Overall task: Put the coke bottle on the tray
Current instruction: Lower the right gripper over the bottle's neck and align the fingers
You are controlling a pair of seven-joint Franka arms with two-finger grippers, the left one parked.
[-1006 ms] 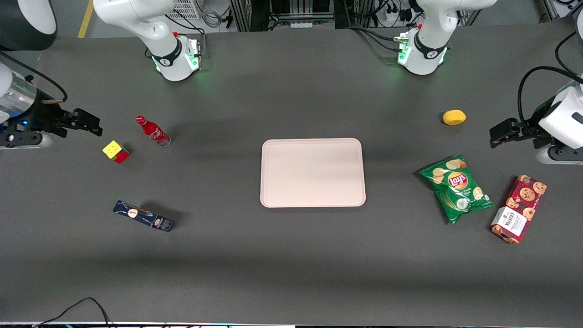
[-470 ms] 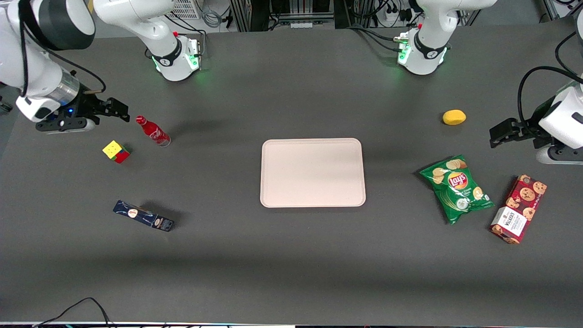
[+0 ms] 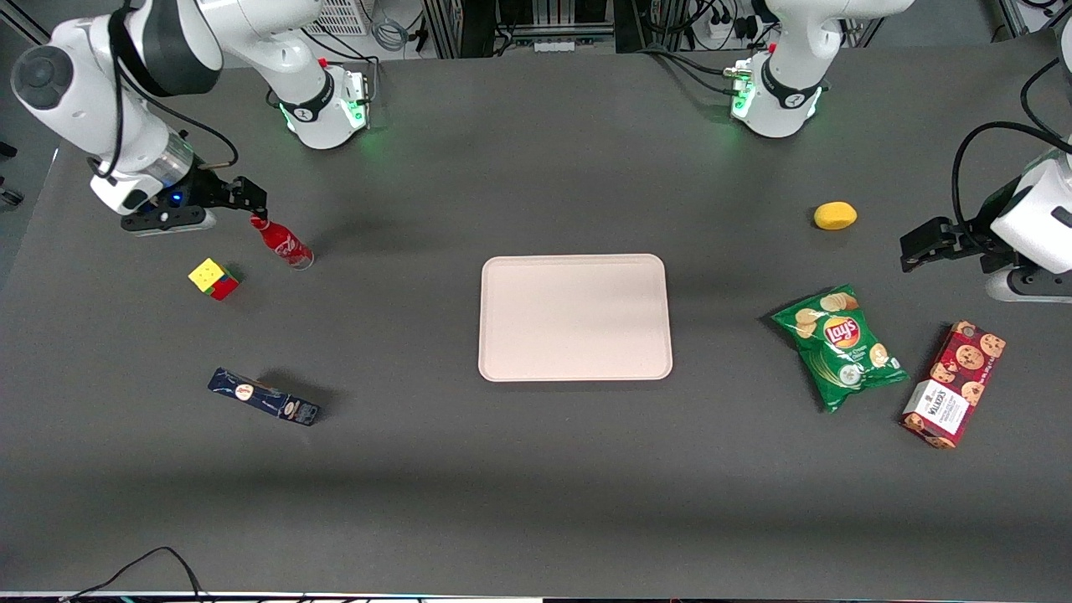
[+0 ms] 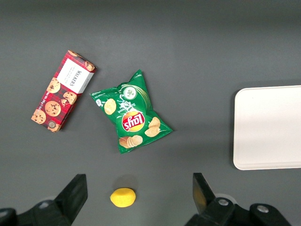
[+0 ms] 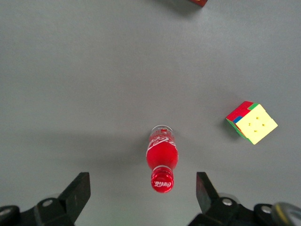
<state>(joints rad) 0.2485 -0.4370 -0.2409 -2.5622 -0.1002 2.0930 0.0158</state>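
At the upper left of the front view, the gripper [image 3: 254,199] hung wide open and empty, apparently just above the upright coke bottle [image 3: 283,242].

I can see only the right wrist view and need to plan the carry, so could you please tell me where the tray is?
Observer: The tray lies mid-table, toward the parked arm's end from the bottle and slightly nearer the front camera.
Operator: Thank you. Is anything lying on it?
Observer: No, nothing lies on it.
Operator: Does anything stand between bottle and tray?
Observer: Only bare table. A blue box lies nearer the front camera than the bottle, off that line. The open gripper hangs above the bottle's cap.
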